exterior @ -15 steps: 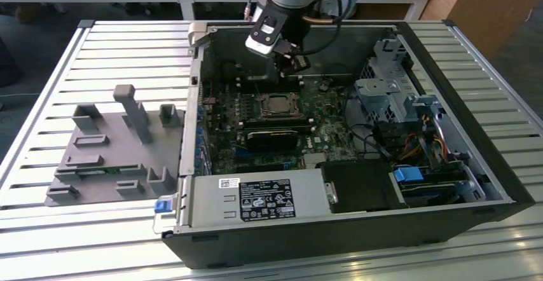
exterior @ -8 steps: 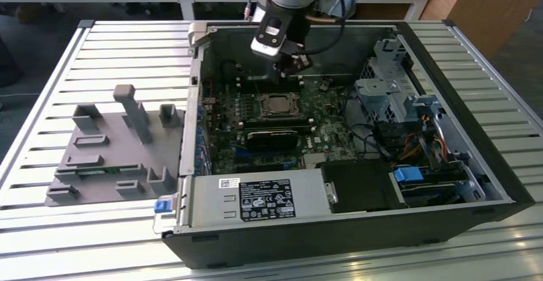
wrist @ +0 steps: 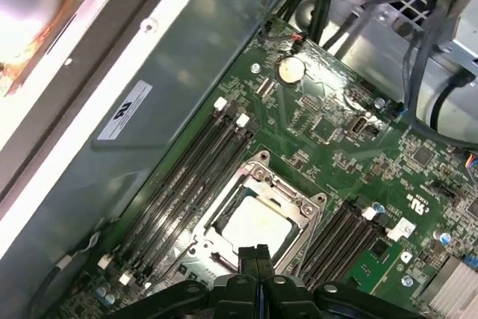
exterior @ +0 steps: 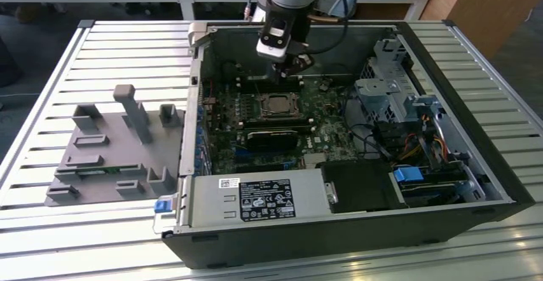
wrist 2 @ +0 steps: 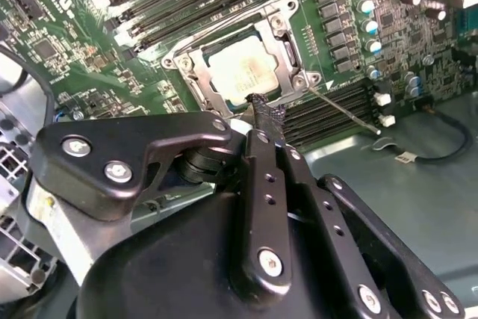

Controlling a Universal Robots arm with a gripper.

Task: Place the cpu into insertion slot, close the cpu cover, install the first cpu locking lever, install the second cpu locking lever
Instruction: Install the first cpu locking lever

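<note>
The cpu (wrist 2: 240,67) (wrist: 256,222) lies flat in the insertion slot (exterior: 276,105) on the green board, its pale metal top showing. The cpu cover (wrist 2: 289,44) (wrist: 300,211) is down around it as a silvery frame. A thin locking lever (wrist 2: 345,110) sticks out at an angle from one socket corner. My gripper (exterior: 284,75) hangs just past the socket's far edge in the exterior view. In both wrist views its black fingertips (wrist 2: 267,114) (wrist: 254,257) are pressed together at the socket's rim, with nothing between them.
The socket sits inside an open computer case (exterior: 475,185), with memory slots (wrist: 187,177) beside it, a labelled silver box (exterior: 263,198) at the near side, and drive bays and cables (exterior: 407,135) at the exterior view's right. A grey fixture (exterior: 110,147) lies on the slatted table (exterior: 51,230).
</note>
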